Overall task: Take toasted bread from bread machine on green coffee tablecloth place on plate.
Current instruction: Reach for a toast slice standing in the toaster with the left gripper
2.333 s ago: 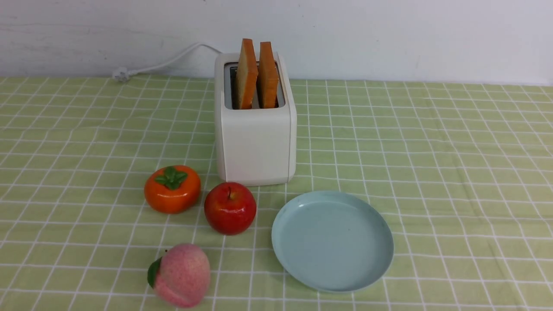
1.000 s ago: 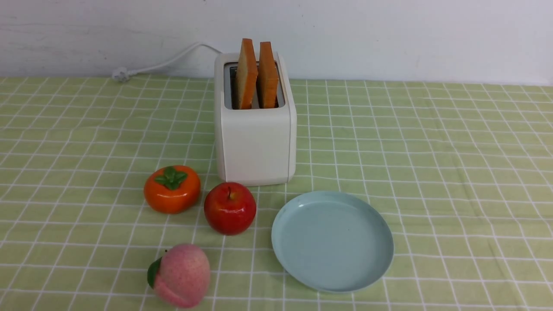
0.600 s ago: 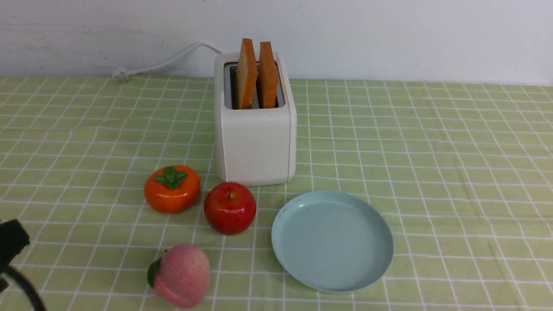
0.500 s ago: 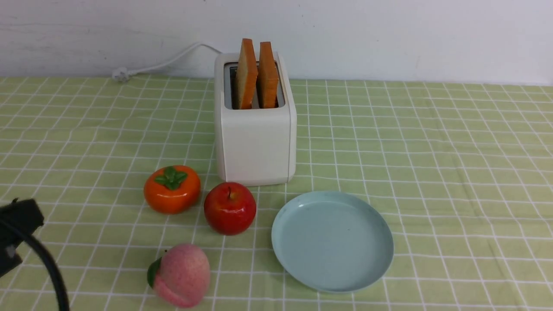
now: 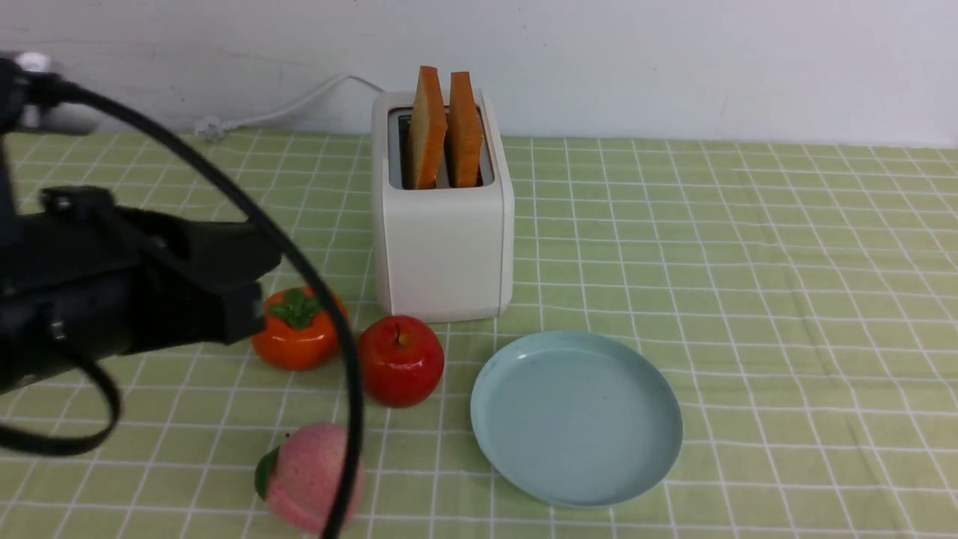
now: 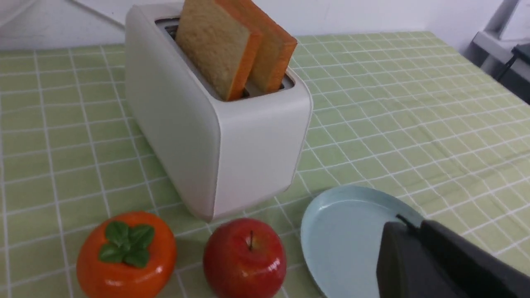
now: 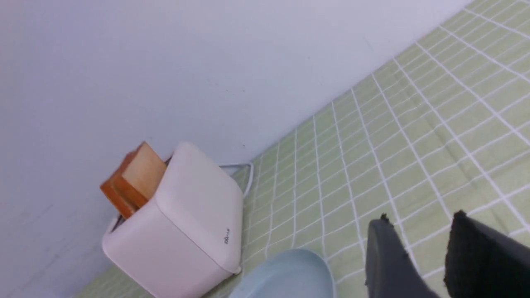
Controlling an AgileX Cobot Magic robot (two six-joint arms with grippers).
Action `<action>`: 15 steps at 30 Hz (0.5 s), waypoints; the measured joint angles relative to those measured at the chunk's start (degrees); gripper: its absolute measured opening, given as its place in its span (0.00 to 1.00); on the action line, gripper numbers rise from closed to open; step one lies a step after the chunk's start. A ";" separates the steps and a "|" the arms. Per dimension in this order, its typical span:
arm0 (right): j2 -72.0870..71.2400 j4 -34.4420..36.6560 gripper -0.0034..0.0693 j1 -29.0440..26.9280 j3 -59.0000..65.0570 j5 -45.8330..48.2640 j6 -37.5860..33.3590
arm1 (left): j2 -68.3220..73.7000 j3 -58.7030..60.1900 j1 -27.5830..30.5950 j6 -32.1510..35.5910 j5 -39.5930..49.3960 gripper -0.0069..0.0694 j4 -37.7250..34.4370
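Front view puts the left gripper, its grip state unclear, nearer, low and left of the toasted bread, which stands upright and edge-on in the bread machine; the right gripper hangs farther off, fingers apart.

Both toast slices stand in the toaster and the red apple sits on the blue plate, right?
Not quite: the red apple lies on the tablecloth beside the plate, not on it, as the front view shows. Both toast slices do stand in the toaster.
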 joint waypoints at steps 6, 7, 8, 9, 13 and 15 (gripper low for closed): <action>2.92 -0.31 0.14 2.61 -15.41 19.90 -8.55 | 13.89 -1.38 -6.08 5.89 -21.28 0.53 -1.40; 5.46 -0.37 0.11 3.59 -19.39 24.71 -12.58 | 17.37 -2.48 -6.98 6.03 -25.16 0.60 -1.40; 7.15 -0.43 0.09 4.10 -23.24 29.28 -15.32 | 21.00 -3.66 -7.85 6.09 -28.46 0.66 -1.24; 8.50 -0.43 0.08 4.40 -25.65 31.35 -17.33 | 23.48 -5.01 -8.16 6.09 -30.41 0.70 -0.67; 13.53 -0.30 0.07 4.69 -34.59 40.53 -23.88 | 34.62 -10.83 -8.45 6.23 -37.23 0.77 1.11; 14.63 -0.03 0.07 4.69 -36.93 42.03 -25.16 | 38.98 -13.97 -8.27 6.27 -40.67 0.77 1.17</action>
